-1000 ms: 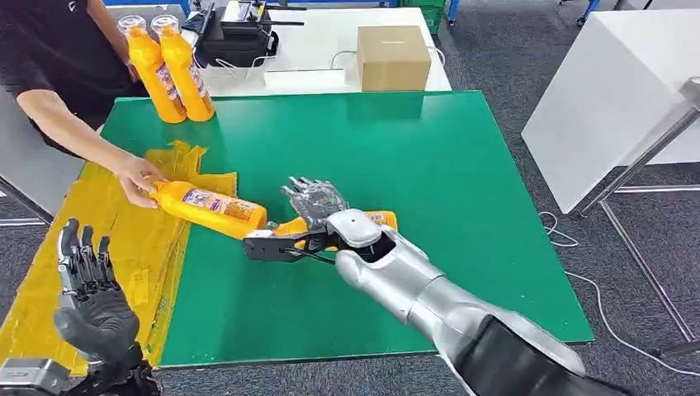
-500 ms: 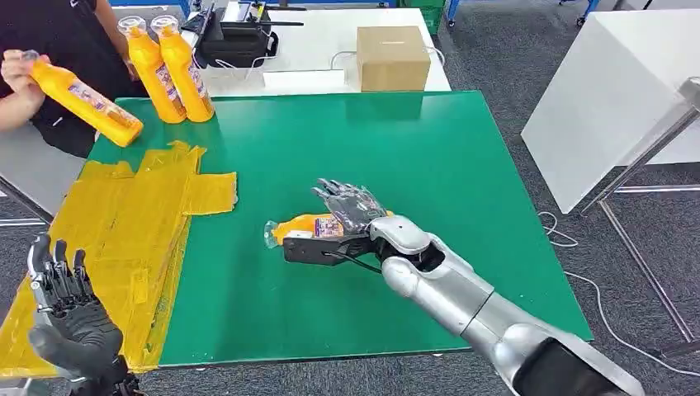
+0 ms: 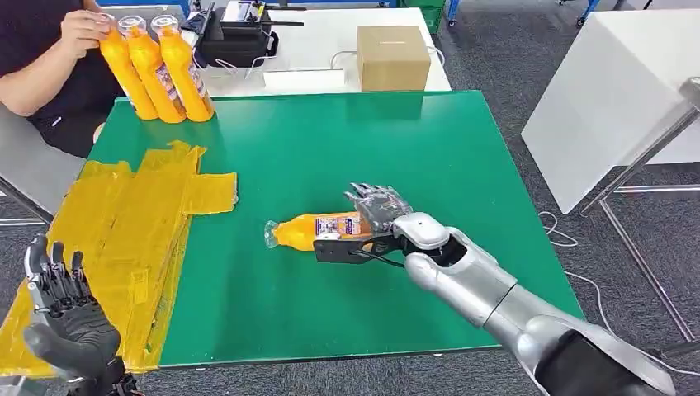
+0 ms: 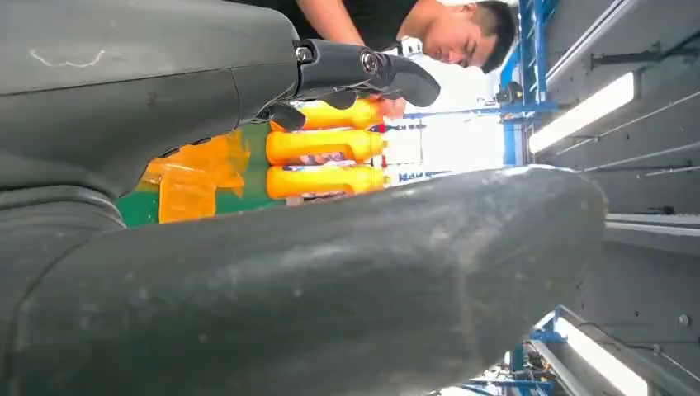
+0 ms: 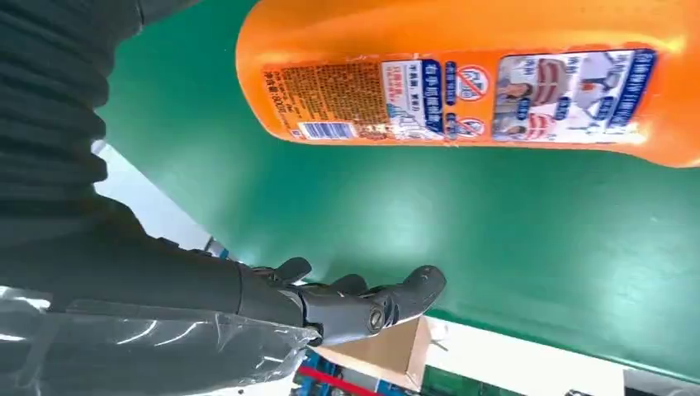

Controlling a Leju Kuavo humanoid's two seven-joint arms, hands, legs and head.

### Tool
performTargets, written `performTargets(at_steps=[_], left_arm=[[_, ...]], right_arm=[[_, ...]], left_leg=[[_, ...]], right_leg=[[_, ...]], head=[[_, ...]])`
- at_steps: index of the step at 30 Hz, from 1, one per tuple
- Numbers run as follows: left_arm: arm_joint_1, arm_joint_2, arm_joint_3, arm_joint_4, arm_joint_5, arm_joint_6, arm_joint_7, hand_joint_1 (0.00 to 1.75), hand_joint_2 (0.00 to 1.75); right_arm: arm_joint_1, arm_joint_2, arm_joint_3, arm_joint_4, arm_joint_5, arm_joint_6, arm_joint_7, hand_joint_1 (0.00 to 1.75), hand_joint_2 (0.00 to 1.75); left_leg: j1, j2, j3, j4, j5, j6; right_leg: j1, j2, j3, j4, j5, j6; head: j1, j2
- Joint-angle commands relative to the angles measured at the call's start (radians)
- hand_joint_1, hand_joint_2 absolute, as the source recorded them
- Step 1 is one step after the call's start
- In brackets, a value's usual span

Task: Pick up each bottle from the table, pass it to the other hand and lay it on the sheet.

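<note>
1. A smooth orange plastic bottle lies on its side near the middle of the flat green worktop, its clear cap end pointing toward the yellow sheet.
2. The bottle has a rounded, tapering body and a glossy printed label; the right wrist view shows that label with a barcode and small pictures.
3. The right hand, dark fingers on a silver metal arm, hovers above the bottle's base end with fingers spread over it and thumb stretched alongside; it does not grip the bottle.
4. The left hand is held up near the worktop's front corner over the sheet, fingers apart and upright, holding nothing.
5. The sheet is crinkled, wrinkly yellow film, patched with tape, lying along the worktop's edge.
6. Three more orange bottles stand upright, touching in a row, at the far corner; a person's hand rests on the end one.
7. A plain cardboard box sits on the white table behind.
</note>
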State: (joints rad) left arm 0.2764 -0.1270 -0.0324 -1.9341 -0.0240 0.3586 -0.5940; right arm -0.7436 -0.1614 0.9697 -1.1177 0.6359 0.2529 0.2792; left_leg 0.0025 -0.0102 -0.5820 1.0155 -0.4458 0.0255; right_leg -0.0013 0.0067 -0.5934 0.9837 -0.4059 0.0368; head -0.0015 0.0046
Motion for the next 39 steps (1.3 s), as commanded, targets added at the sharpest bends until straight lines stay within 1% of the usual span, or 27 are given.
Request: performTargets(at_steps=[1, 6, 8, 12, 14, 16, 18, 20, 24, 39], left_arm=[[-0.019, -0.005, 0.000, 0.025, 0.010, -0.001, 0.008, 0.00, 0.00], [-0.025, -0.001, -0.010, 0.032, 0.026, -0.003, 0.014, 0.00, 0.00], [-0.032, 0.002, -0.013, 0.039, 0.030, -0.003, 0.015, 0.00, 0.00], [-0.046, 0.010, -0.025, 0.052, 0.040, -0.008, 0.021, 0.00, 0.00], [-0.056, 0.012, -0.033, 0.066, 0.046, -0.007, 0.024, 0.00, 0.00], [-0.065, 0.014, -0.040, 0.075, 0.049, -0.009, 0.027, 0.00, 0.00], [-0.067, 0.013, -0.041, 0.078, 0.049, -0.008, 0.027, 0.00, 0.00], [-0.067, 0.013, -0.041, 0.078, 0.049, -0.008, 0.027, 0.00, 0.00], [-0.065, 0.015, -0.041, 0.076, 0.049, -0.008, 0.026, 0.00, 0.00], [-0.065, 0.015, -0.041, 0.076, 0.049, -0.008, 0.026, 0.00, 0.00]], right_arm=[[-0.058, 0.005, 0.045, 0.105, 0.004, 0.009, 0.008, 0.00, 1.75], [-0.059, 0.037, 0.015, 0.194, 0.030, 0.015, -0.007, 0.00, 1.75], [-0.059, 0.055, 0.011, 0.235, 0.033, 0.020, -0.011, 0.00, 1.75], [-0.059, 0.087, 0.012, 0.339, 0.046, 0.039, -0.036, 0.00, 1.75], [-0.059, 0.107, 0.006, 0.411, 0.059, 0.034, -0.043, 0.00, 1.75], [-0.053, 0.117, 0.001, 0.458, 0.070, 0.026, -0.046, 0.00, 1.75], [-0.052, 0.119, 0.001, 0.462, 0.071, 0.025, -0.047, 0.00, 1.75], [-0.052, 0.119, 0.001, 0.462, 0.071, 0.025, -0.047, 0.00, 1.75], [-0.055, 0.121, 0.000, 0.462, 0.072, 0.023, -0.048, 0.00, 1.75], [-0.055, 0.121, 0.000, 0.462, 0.072, 0.023, -0.048, 0.00, 1.75]], left_leg=[[0.000, 0.001, 0.004, -0.001, -0.002, -0.001], [0.000, 0.001, 0.002, -0.001, -0.001, -0.001], [0.000, 0.002, 0.004, -0.001, -0.001, -0.001], [0.000, 0.001, 0.004, -0.001, -0.001, -0.001], [0.000, 0.001, 0.006, -0.002, -0.001, -0.002], [-0.001, 0.000, 0.003, -0.002, 0.000, -0.001], [0.000, 0.000, 0.006, -0.003, -0.001, -0.002], [0.000, 0.000, 0.002, -0.001, 0.000, -0.001], [-0.001, 0.001, 0.004, -0.002, -0.001, -0.001], [0.000, 0.000, 0.002, -0.001, -0.001, -0.001]], right_leg=[[0.000, 0.000, 0.004, 0.000, -0.002, 0.000], [0.000, 0.000, 0.002, 0.000, -0.001, 0.000], [0.000, 0.000, 0.004, -0.001, -0.001, 0.000], [0.000, 0.000, 0.003, -0.001, -0.001, 0.000], [0.000, 0.000, 0.006, -0.002, -0.001, -0.001], [-0.001, -0.001, 0.003, -0.001, -0.001, 0.000], [0.000, -0.001, 0.006, -0.002, -0.001, -0.001], [0.000, -0.001, 0.002, 0.000, -0.001, 0.000], [-0.001, -0.001, 0.003, -0.001, -0.001, 0.000], [0.000, -0.001, 0.002, 0.000, -0.001, 0.000]], head=[[0.000, 0.000], [0.000, 0.000], [0.000, 0.000], [0.000, 0.000], [0.000, 0.000], [0.000, 0.000], [0.000, 0.000], [0.000, 0.000], [0.000, 0.000], [0.000, 0.000]])
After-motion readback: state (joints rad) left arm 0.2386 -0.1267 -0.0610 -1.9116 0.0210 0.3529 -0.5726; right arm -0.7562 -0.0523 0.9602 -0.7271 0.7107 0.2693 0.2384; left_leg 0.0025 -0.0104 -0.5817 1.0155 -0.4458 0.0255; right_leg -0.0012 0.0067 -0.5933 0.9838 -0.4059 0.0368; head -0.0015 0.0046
